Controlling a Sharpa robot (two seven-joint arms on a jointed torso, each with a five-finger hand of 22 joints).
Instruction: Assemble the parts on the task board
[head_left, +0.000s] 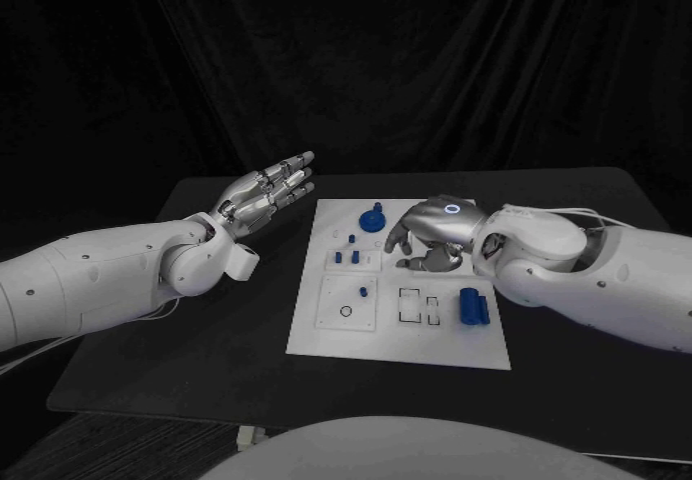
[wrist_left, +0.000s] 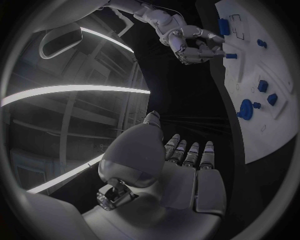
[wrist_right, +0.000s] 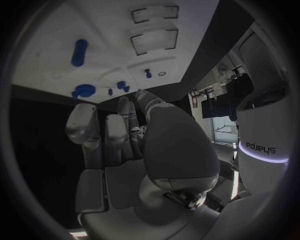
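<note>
**Inspector:** White plastic task board, flat on the black bench, carries your work. Near its right edge lies a blue cylindrical part, on its side. A blue round knob-like part stands near the far edge, and small blue pegs stand in the board just left of your right robot hand.

**Operator:** How are the hands?

**Inspector:** Your right robot hand hovers over the board's far right portion, fingers curled downward. Nothing is pinched in them. Your left robot hand is raised beyond the board's left edge, fingers straight and apart, holding nothing.

**Operator:** Handling?

**Inspector:** By my judgement the parts are light, rigid and smooth, so expect slipping and rolling, particularly from the cylinder. Take it across its middle, from both sides. Take the pegs by their upper ends, fingertips only. Nothing looks fragile, but the board itself may slide if you push sideways.
</note>
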